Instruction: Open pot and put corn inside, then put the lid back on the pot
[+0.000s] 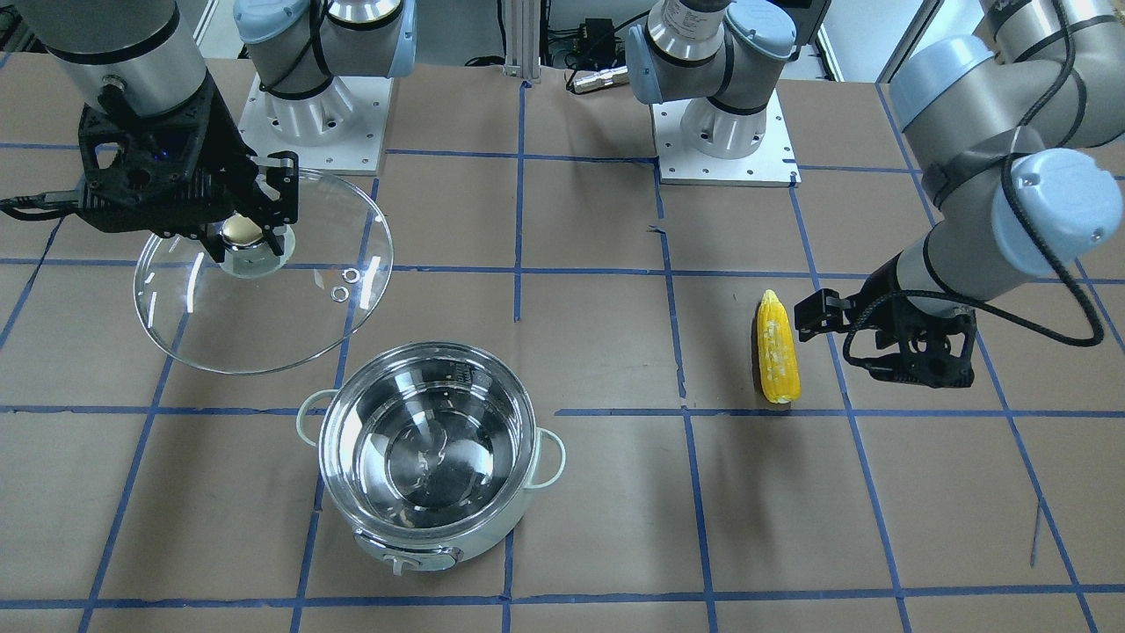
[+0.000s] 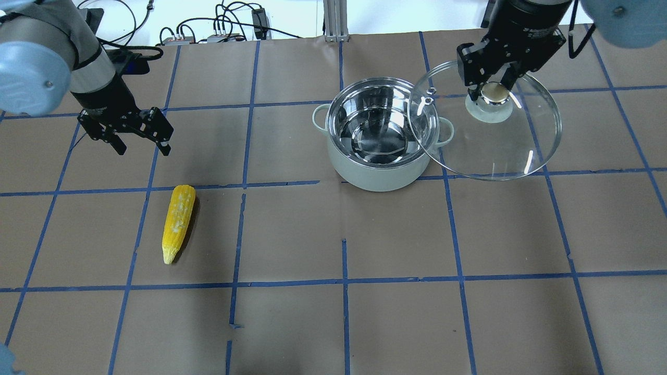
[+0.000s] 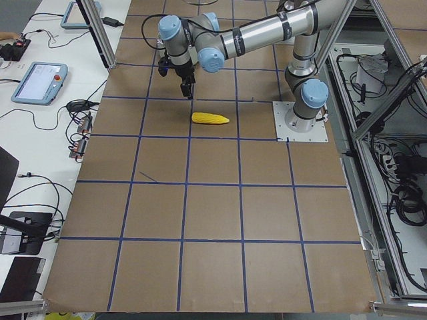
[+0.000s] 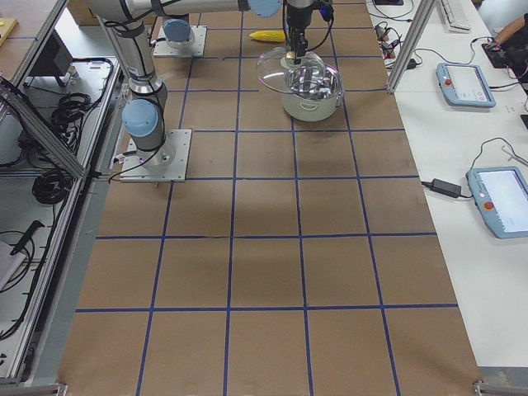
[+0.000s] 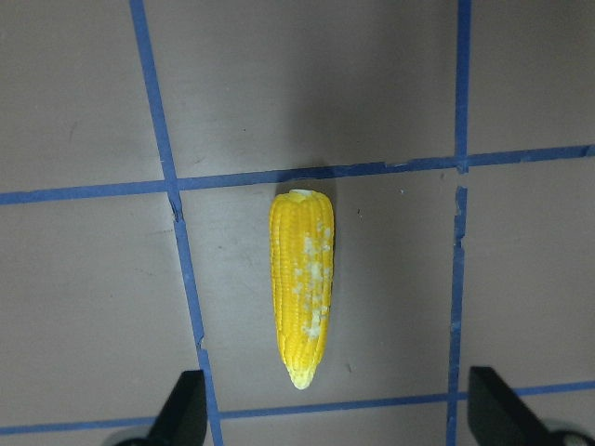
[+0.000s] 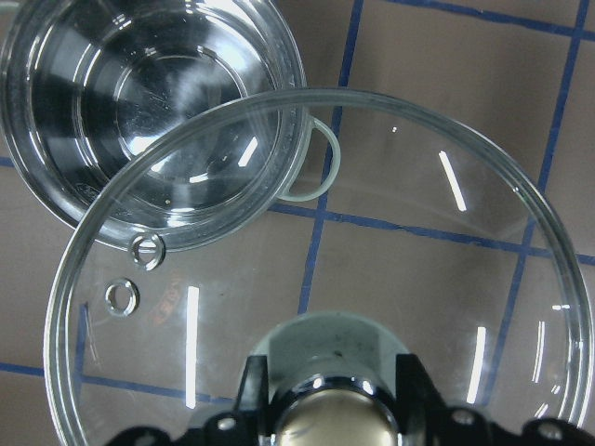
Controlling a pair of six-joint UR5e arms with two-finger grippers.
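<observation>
The pot (image 2: 375, 177) stands open and empty on the table; it also shows in the front view (image 1: 492, 527) and under the lid in the right wrist view (image 6: 139, 84). My right gripper (image 2: 492, 94) is shut on the beige knob of the glass lid (image 2: 500, 151). It holds the lid in the air beside the pot, with its edge over the pot's rim (image 1: 264, 325). The corn (image 2: 178, 223) lies on the table, far from the pot. My left gripper (image 2: 142, 149) is open and empty above the table just behind the corn (image 5: 302, 297).
The table is brown paper with a blue tape grid. The two arm bases (image 1: 308, 114) (image 1: 725, 132) stand at the robot's side. Cables and boxes (image 2: 219, 26) lie past the far edge. Tablets (image 4: 466, 82) sit on a side bench.
</observation>
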